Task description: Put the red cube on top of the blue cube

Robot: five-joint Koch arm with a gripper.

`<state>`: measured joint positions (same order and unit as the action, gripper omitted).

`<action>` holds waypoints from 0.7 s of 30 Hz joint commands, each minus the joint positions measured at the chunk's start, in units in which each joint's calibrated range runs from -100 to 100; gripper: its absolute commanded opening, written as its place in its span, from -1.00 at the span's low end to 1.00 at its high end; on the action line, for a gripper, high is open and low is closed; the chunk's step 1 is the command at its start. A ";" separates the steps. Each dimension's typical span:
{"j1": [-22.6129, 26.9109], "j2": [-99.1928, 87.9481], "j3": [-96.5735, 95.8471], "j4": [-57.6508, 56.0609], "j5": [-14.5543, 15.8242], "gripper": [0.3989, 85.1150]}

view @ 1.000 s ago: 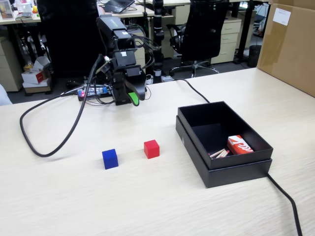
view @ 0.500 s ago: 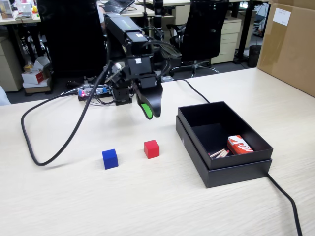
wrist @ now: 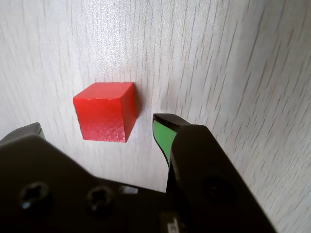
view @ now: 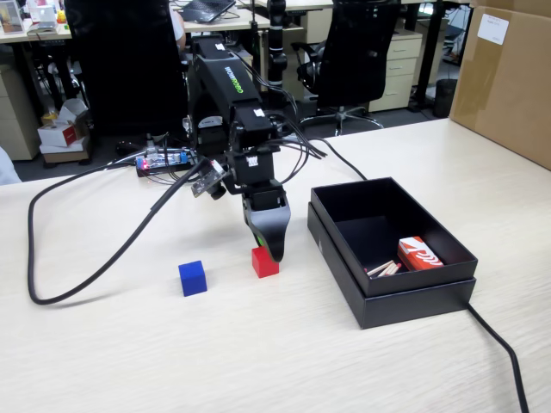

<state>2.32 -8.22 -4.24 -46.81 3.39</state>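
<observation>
A: Reaching for the red cube [wrist: 104, 118]? Fingers [wrist: 164, 135] look spread, empty, straddling it on the counter [view: 258, 344].
B: Yes. Next: drop lower, clamp, carry to the blue cube [view: 192, 278] nearby.

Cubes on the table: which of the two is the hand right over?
The red cube: the open hand hangs right at it, its jaws either side in the wrist view. The blue cube sits apart to the left in the fixed view.
</observation>
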 commanded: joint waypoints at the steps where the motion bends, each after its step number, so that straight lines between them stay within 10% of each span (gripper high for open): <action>1: -0.24 0.13 4.24 -0.67 -0.10 0.05; 14: -1.03 3.80 4.79 -0.67 -0.34 -0.02; 21: -0.83 4.72 5.15 -0.67 -0.44 -0.55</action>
<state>1.44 -3.30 -2.69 -46.88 3.35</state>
